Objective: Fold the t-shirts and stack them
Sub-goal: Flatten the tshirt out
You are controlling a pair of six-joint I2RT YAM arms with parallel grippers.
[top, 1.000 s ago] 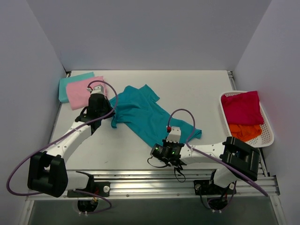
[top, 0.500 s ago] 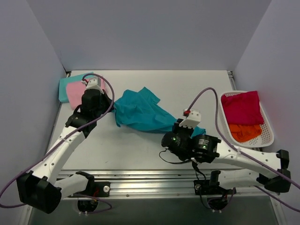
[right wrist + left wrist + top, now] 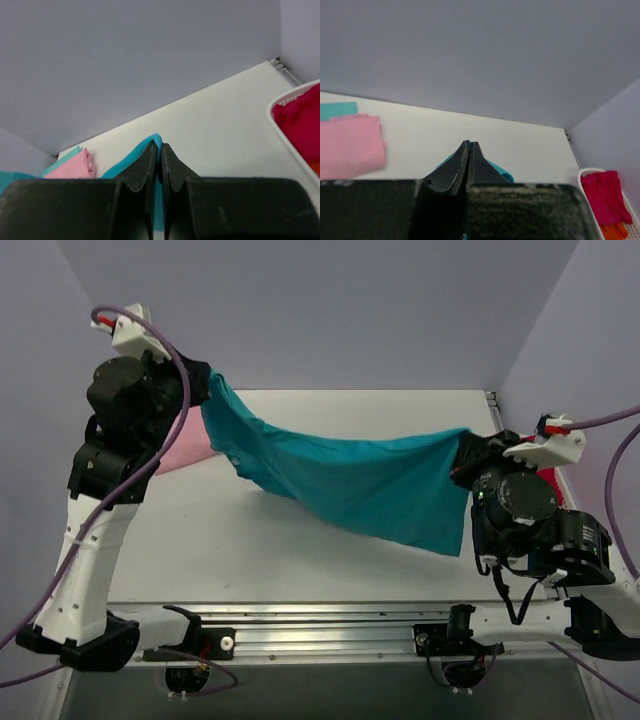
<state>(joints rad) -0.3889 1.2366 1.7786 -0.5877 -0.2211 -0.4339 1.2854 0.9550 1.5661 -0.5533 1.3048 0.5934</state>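
Teal shirt (image 3: 350,475) stretched in the air above the table (image 3: 290,555), left gripper (image 3: 197,382) pinching one end, right gripper (image 3: 463,454) pinching the other, pink shirt (image 3: 350,145) folded below.

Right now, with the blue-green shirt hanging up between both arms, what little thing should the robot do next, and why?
Probably lower both grippers together so the teal shirt settles flat on the table. The left gripper and the right gripper each pinch one end, and the shirt sags in mid-air between them. It likely cannot be folded neatly until it lies spread out.
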